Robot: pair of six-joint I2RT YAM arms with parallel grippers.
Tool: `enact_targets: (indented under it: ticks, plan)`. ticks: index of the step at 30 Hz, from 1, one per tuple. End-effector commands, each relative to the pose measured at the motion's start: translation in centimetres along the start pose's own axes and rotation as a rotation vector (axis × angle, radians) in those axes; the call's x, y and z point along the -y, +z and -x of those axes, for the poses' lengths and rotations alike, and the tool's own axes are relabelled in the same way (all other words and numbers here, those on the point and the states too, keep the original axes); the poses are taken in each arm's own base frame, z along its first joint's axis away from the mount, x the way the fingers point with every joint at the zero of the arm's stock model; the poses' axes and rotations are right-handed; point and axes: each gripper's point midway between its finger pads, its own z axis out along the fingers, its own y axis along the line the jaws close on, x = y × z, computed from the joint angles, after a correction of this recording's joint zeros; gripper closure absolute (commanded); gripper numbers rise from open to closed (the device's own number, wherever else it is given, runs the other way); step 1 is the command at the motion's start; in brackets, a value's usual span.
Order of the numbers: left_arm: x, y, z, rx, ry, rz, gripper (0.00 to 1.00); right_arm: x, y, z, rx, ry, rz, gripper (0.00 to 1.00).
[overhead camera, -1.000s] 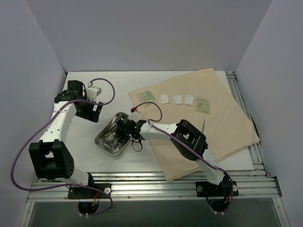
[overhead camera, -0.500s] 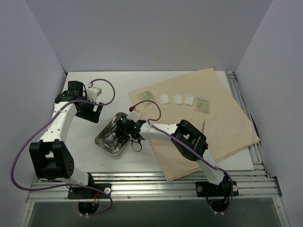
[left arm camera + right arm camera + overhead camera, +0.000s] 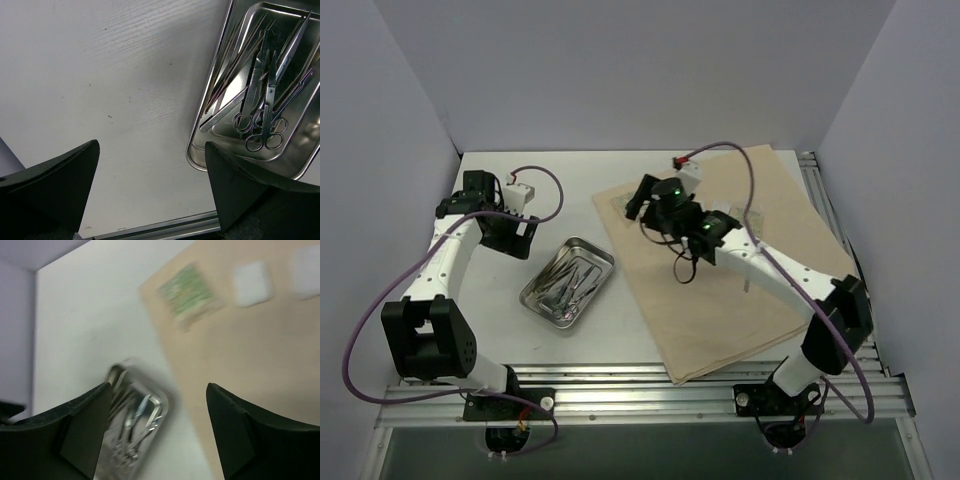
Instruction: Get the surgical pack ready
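Left wrist view: a shiny rectangular steel tray [image 3: 292,137] holds slim metal scissors [image 3: 265,120]. The left gripper [image 3: 151,150] gapes empty beside it, the right gripper [image 3: 159,390] likewise over the matte tan cloth sheet [image 3: 260,350].

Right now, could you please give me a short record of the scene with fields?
Tray: steel tray on white table, left of cloth, holding scissors and other instruments
Cloth: tan cloth spread flat, bearing green packet and gauze square
Left gripper: open, empty, over table beside tray
Right gripper: open, empty, above cloth's far-left corner
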Motion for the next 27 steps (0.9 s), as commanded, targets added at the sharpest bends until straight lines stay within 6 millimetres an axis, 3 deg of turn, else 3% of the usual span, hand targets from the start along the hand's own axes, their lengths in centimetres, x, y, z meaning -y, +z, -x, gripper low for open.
enact_targets:
  ticks: [1,3,6,7,10,16,19,21,23,24,27]
  plan:
    - [-0.2,-1.4,1.6,0.069,0.018,0.007,0.03,12.7,-2.1,1.2,-0.083,-0.14,-0.301,0.27]
    - [-0.2,-1.3,1.3,0.06,0.023,0.006,0.03,18.9,-3.6,2.1,-0.142,-0.115,-0.41,0.27]
    - [-0.3,-1.0,1.2,0.052,0.024,0.004,0.03,24.1,-5.4,2.0,-0.222,-0.097,-0.477,0.36]
    - [-0.2,-0.8,1.2,0.048,0.025,0.002,0.02,27.0,-6.2,2.0,-0.238,-0.064,-0.535,0.4]
    - [0.1,-0.7,1.2,0.044,0.023,-0.017,0.06,31.7,-7.5,1.2,-0.283,-0.008,-0.602,0.52]
    - [0.3,-0.6,1.2,0.04,0.024,-0.032,0.06,35.1,-7.0,-1.3,-0.351,0.066,-0.598,0.76]
    - [1.2,-0.5,1.1,0.038,0.026,-0.08,0.04,35.6,-6.2,-2.2,-0.382,0.064,-0.585,0.77]
    - [3.5,-1.0,1.1,0.051,0.063,-0.207,0.0,35.8,-5.6,-2.5,-0.391,0.066,-0.581,0.77]
    - [5.8,-1.5,1.2,0.068,0.111,-0.31,0.06,36.3,-5.2,-2.9,-0.412,0.056,-0.592,0.76]
    - [7.9,-1.8,1.2,0.078,0.164,-0.385,0.07,36.5,-5.0,-2.8,-0.411,0.051,-0.596,0.76]
    - [9.8,-1.7,1.0,0.063,0.234,-0.403,0.08,37.4,-4.6,-3.2,-0.431,0.045,-0.63,0.75]
